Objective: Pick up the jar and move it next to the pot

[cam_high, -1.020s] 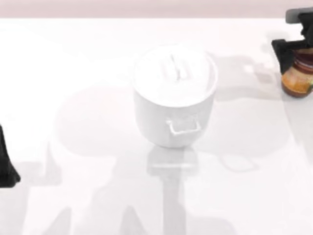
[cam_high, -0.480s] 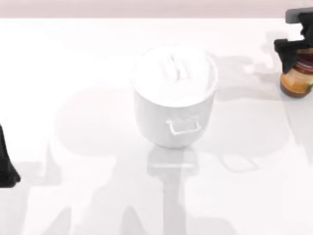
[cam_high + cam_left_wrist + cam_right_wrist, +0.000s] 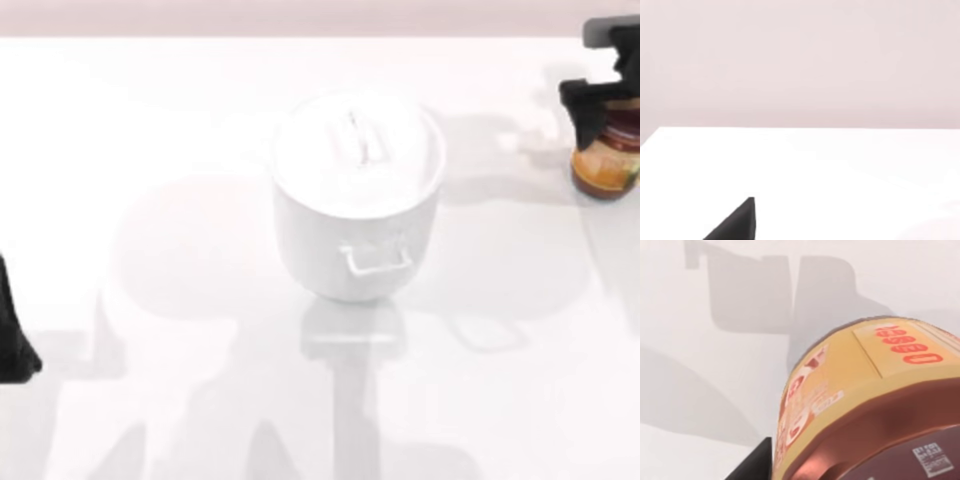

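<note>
The jar, amber with a dark brown lid and a yellowish label, is at the far right of the table, well apart from the pot. My right gripper is shut on its lid end from above. In the right wrist view the jar fills the lower right of the picture, and one dark fingertip presses against its side. The pot, large and white with a lid and a side handle, stands at the table's middle. My left gripper is parked at the left edge, with one fingertip showing and nothing held.
The white table runs to a pale back wall. The jar is close to the table's right edge. Arm shadows lie across the front of the table.
The right gripper and the jar have tilted slightly but stayed in nearly the same place. The pot and the left arm have not moved.
</note>
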